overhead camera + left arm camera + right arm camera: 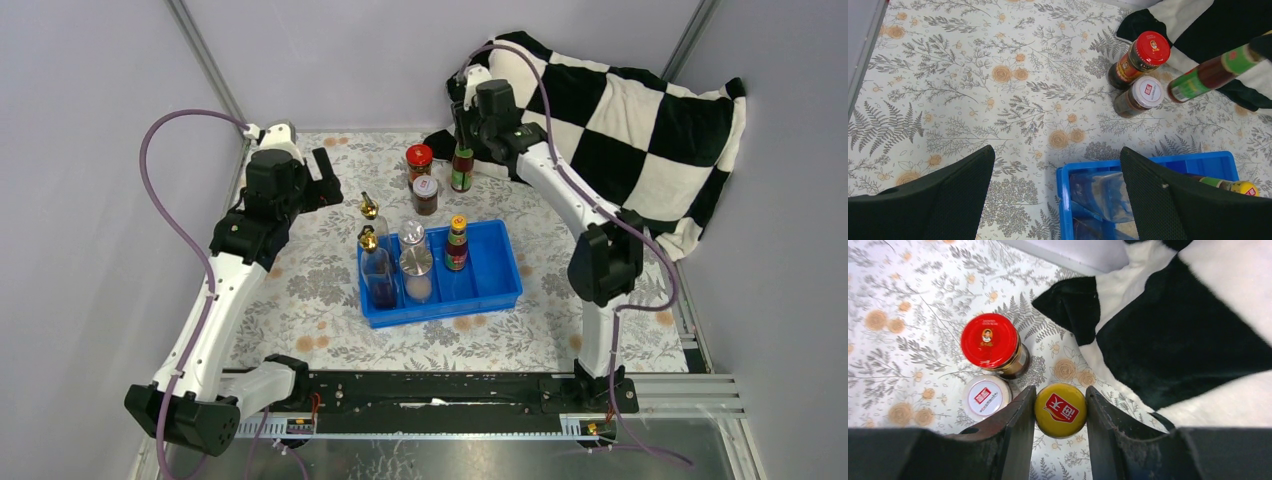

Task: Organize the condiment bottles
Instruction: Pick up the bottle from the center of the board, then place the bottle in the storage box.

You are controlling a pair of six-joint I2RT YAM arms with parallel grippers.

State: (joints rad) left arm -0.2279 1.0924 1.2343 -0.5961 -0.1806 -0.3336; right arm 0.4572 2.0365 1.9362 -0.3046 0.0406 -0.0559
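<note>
Right wrist, right gripper (1059, 392) clasps yellow-capped bottle (1060, 411) beside red-lidded jar (989, 341), left gripper (1055, 150) gaping

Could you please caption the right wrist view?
Right gripper grips yellow-capped sauce bottle beside red-lidded jar and white-lidded jar.

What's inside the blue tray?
Standing in the blue tray: a gold-spouted clear bottle, two silver-lidded shakers and a yellow-capped sauce bottle. They cover the tray floor beneath them. Whether the other gold-spouted bottle is inside is unclear.
</note>
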